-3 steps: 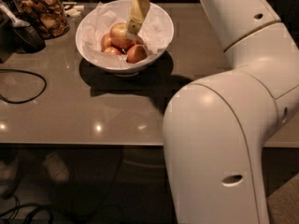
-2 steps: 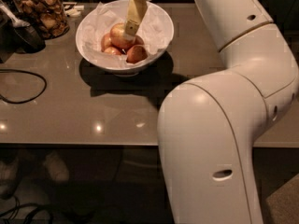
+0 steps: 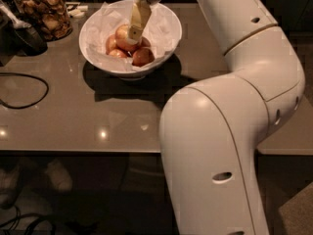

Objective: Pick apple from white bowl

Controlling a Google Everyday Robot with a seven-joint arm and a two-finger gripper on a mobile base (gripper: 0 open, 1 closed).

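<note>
Over the last second the jaws have slid a touch lower and to the left. They now sit right on top of the big round pale yellow-green apple with the pink blush (image 3: 124, 39). The arm behind them swung left in the frame too. The bowl and fruit don't look like they've budged.

Honestly can't tell whether the jaws are apart or already pinching. All I get is one tan blade slanting down from the top of the frame onto the apple's upper right side.

The apple's in the middle of the wide round white bowl (image 3: 98, 62), upper centre of the frame. It's nested in crumpled white paper lining (image 3: 161, 26), with smaller redder apples (image 3: 143, 57) tucked against its front and left.

Further out, the bowl sits on a glossy grey-brown bench (image 3: 73, 121). There's a glass jar of brown snacks (image 3: 44, 13) in the upper left corner and a black cable (image 3: 29, 99) looping at the left edge. The fat white robot arm (image 3: 234, 131) fills the right half.

My read: the approach is basically done, with the grip and lift yet to happen. The neighbours are packed tight, so they might get nudged.
</note>
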